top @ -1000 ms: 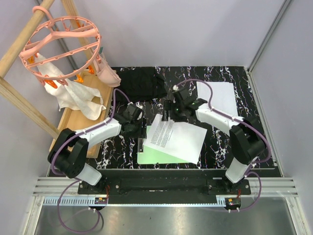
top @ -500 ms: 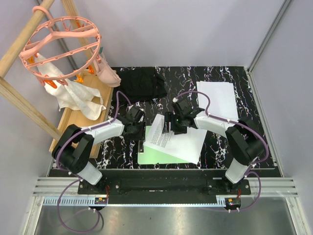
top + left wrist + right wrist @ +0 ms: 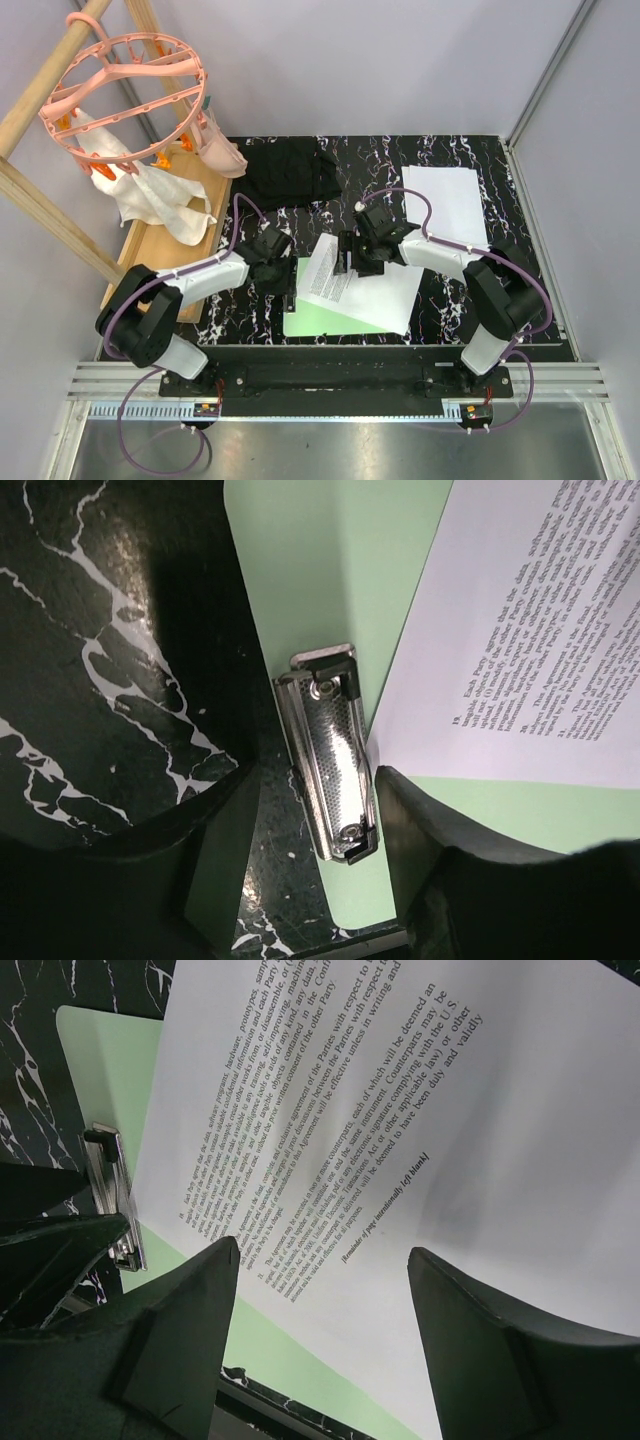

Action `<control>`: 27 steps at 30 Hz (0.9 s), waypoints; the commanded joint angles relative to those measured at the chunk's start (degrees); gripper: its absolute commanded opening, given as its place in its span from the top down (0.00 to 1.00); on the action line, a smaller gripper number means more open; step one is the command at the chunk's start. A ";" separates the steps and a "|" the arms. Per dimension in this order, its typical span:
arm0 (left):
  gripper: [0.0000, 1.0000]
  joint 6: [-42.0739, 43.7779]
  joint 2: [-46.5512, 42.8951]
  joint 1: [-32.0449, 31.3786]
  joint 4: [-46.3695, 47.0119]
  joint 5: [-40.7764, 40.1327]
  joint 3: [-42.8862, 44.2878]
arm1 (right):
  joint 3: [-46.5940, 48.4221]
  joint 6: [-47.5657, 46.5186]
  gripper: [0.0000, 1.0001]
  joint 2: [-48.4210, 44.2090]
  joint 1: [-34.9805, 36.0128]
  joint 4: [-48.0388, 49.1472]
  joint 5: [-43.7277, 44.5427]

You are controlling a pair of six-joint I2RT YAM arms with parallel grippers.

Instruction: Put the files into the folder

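The light-green folder (image 3: pixel 325 318) lies flat near the front edge, its metal clip (image 3: pixel 330 770) at its left short edge. A printed file (image 3: pixel 332 268) lies skewed on it. My left gripper (image 3: pixel 287 277) is open and low, its fingers on either side of the clip (image 3: pixel 320 825), with small gaps. My right gripper (image 3: pixel 349 254) is open just above the printed file (image 3: pixel 330 1110), jaws wide apart (image 3: pixel 325 1280). The folder (image 3: pixel 90 1070) and the clip (image 3: pixel 108 1185) show at the left of the right wrist view. A blank file (image 3: pixel 445 198) lies at the back right.
A black fabric piece (image 3: pixel 292 170) lies at the back middle. A wooden board (image 3: pixel 150 245) with a white cloth (image 3: pixel 165 200) and a pink round hanger (image 3: pixel 125 90) stand at the left. The table's front edge runs just below the folder.
My right gripper has come nearer and lower over the printed file, which has hardly moved. My left gripper has stayed at the clip, its arm drawn in a little.
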 commanded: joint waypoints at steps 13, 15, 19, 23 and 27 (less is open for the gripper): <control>0.63 0.24 3.67 -1.01 0.95 -1.39 0.99 | 3.40 -1.60 0.11 1.82 -0.23 -0.32 4.95; 0.71 0.51 3.41 -1.01 1.39 -1.47 0.91 | 7.00 -1.59 0.01 4.35 -0.23 -0.94 8.55; 0.78 1.03 3.49 -1.01 1.74 -0.77 0.99 | 15.18 -4.39 0.00 9.90 -0.41 -3.49 12.17; 0.90 1.65 3.58 -0.92 1.83 -0.51 1.08 | 22.22 -10.20 0.00 14.73 -0.67 -3.76 12.62; 0.98 1.83 3.32 -0.75 1.83 -0.42 1.00 | 27.23 -15.56 0.00 19.04 -1.20 -4.73 10.51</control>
